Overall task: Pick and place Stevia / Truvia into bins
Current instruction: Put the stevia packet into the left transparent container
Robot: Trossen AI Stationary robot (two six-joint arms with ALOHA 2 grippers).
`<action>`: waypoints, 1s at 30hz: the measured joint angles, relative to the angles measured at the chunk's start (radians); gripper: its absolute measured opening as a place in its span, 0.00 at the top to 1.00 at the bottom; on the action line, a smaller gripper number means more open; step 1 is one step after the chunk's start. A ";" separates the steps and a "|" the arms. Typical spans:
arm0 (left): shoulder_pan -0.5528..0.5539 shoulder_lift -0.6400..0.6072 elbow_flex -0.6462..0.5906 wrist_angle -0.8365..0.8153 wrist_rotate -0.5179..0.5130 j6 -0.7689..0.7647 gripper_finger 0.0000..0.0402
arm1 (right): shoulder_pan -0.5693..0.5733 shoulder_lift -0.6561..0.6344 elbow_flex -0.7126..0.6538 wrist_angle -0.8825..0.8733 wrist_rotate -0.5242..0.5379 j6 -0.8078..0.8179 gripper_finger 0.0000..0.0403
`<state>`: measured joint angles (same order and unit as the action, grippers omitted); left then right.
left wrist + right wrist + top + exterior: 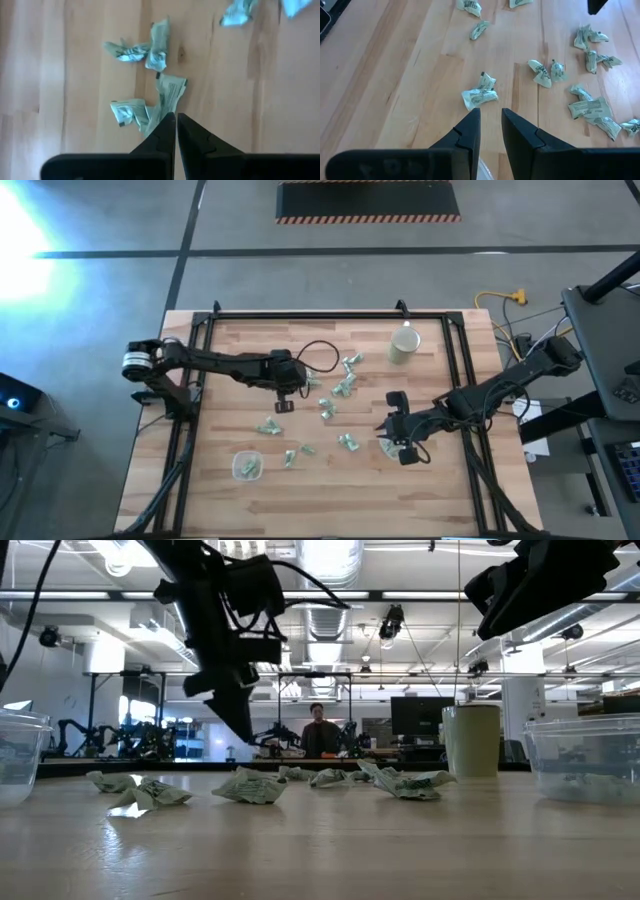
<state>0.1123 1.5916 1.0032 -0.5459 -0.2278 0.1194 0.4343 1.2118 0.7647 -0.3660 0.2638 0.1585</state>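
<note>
Many crumpled green-and-white Stevia sachets (pixel 335 390) lie flat on the wooden table. My left gripper (pixel 283 404) is shut and hangs above the table's middle left, pointing steeply down. In its wrist view a sachet (pixel 171 91) shows just past the fingertips. One clear bin (pixel 247 466) holding a few sachets stands near the front left. The other bin (pixel 585 755) stands front right, below my right gripper (pixel 490 125). That gripper is open by a narrow gap with nothing in it. My left gripper has its shut tips (pixel 176 120) right at the near end of a sachet (pixel 165 107) in the wrist view. The fingers hide that end, but the sachet is not pinched and lies on the table below.
A beige round cup (pixel 404 345) stands at the far right of the table. A black rail frame (pixel 330 316) borders the table. Loose sachets (pixel 480 95) lie ahead of my right gripper. A person (pixel 318 730) stands in the room beyond the table.
</note>
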 joint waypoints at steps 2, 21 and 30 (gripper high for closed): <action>0.000 0.022 -0.001 0.009 0.002 0.042 0.97 | 0.000 0.000 0.000 0.001 0.000 -0.001 0.83; 0.040 0.103 0.001 0.077 0.011 0.120 0.51 | 0.000 0.000 -0.010 0.007 0.001 -0.004 0.83; 0.059 0.131 0.004 0.106 0.050 0.137 0.51 | 0.000 0.000 -0.013 0.011 0.001 -0.002 0.83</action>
<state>0.1712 1.7230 1.0067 -0.4402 -0.1779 0.2565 0.4339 1.2118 0.7513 -0.3546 0.2646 0.1567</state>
